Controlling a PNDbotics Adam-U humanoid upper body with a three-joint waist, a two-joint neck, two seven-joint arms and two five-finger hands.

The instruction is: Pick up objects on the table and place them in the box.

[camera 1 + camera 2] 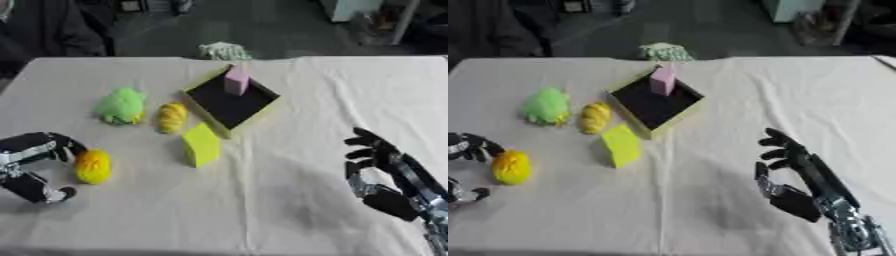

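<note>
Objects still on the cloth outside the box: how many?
4: a green fuzzy toy, a yellow-orange one beside it, a yellow block near the box, and a yellow ball at the left hand.

The left hand [39, 165] curls at the lower left, while the right hand [794, 175] rests open, fingers up.

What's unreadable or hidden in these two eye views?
- Left hand: the right eye view's left edge cuts it off; whether it actually touches the yellow ball is unclear.
- Box interior: the pink block and near wall hide part of the floor.
- Green fuzzy object and yellow striped object: too blurred to identify.
- Pale thing beyond the table's far edge: indistinct.
- Right hand: the forearm is cut off by the lower corner.
</note>
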